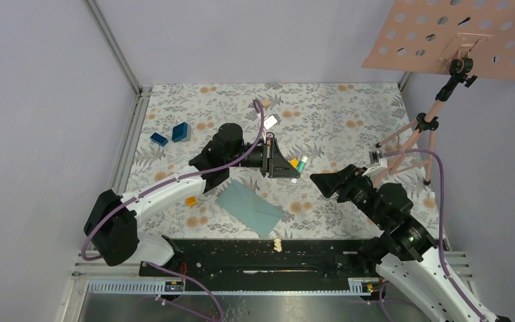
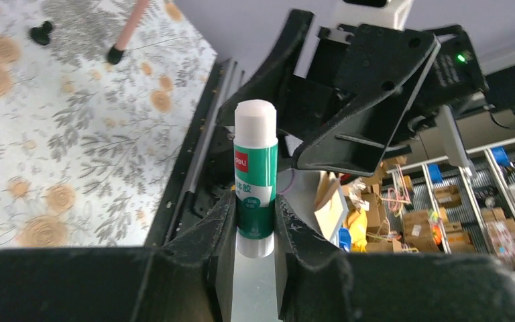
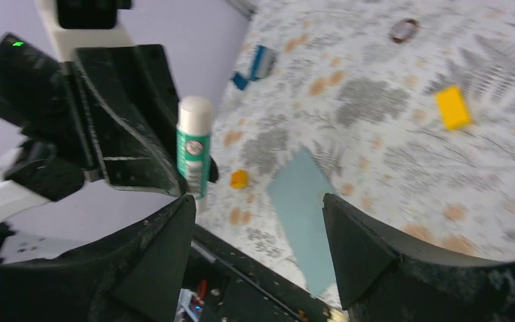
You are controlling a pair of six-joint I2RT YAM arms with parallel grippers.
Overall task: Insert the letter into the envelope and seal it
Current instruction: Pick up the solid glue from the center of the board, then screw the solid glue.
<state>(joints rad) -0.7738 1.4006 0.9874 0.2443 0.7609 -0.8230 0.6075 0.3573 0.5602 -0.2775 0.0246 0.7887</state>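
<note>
Here the envelope (image 1: 249,206) lies flat; left jaws clamp a glue stick (image 2: 255,181).

A: How many envelopes?
B: One envelope (image 1: 249,208), near the left gripper (image 2: 255,204), on its near side.
A: Glue sticks?
B: One glue stick (image 2: 255,178), between that gripper's fingers.
A: Blocks?
B: Four. Two blue blocks (image 1: 180,131), well to its left. One orange block (image 3: 239,178) and one yellow block (image 3: 453,107), both to the left of the right gripper (image 3: 258,204).
A: Perforated boards?
B: One perforated board (image 1: 463,33), high off to that gripper's right.
</note>
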